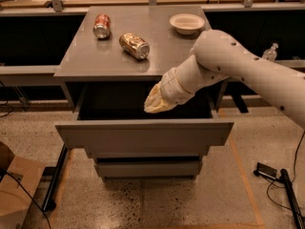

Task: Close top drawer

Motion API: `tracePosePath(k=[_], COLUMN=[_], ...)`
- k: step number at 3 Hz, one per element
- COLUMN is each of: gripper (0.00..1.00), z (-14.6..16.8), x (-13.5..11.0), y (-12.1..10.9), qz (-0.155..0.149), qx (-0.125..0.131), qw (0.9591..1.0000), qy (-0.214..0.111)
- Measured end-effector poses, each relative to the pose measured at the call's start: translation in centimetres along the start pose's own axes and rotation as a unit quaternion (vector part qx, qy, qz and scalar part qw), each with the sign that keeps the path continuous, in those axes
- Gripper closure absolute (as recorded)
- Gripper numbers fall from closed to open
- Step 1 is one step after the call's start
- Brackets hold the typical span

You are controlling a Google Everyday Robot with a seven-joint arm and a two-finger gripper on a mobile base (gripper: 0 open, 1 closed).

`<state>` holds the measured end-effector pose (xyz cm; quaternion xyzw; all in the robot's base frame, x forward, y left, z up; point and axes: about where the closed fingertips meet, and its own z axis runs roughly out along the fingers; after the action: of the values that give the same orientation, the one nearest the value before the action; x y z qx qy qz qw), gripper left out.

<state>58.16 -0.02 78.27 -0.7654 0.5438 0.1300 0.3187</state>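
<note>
The top drawer point(143, 133) stands pulled out from the cabinet, toward the camera. Its long axis runs from left to right, and its flat grey front panel faces the camera. The inside of this drawer is dark, and what lies in it cannot be made out.

The gripper point(155, 104) hangs over the open cavity of the top drawer, just behind the front panel and a little right of its middle, with the tip pointing down and to the left. Whether it touches the drawer is not clear, but the gripper is pressed together. The white arm point(248, 75) reaches it from the right side of the drawer.

Behind and above the top drawer is the tabletop point(86, 63). On it a red can point(101, 26) lies at the back left, a second can point(134, 45) lies on its side nearer to the drawer, and a pale bowl point(187, 23) stands at the back right; its inside looks pale like the rim.

Under the top drawer, the lower drawer fronts point(147, 168) sit further back. A cardboard box point(14, 190) is on the floor, left of the drawer and lower.
</note>
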Motion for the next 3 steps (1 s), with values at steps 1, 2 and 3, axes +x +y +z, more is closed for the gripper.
tracePosePath(k=[1, 2, 3], gripper=[1.00, 1.00, 1.00], z=[0.5, 1.4, 2.3], x=[0.8, 3.1, 6.7], y=[1.8, 4.4, 6.9], qz=[0.021, 0.063, 0.116], qx=[-0.021, -0.042, -0.052], qw=[0.9995, 0.9967, 0.9912], qy=[-0.013, -0.029, -0.036])
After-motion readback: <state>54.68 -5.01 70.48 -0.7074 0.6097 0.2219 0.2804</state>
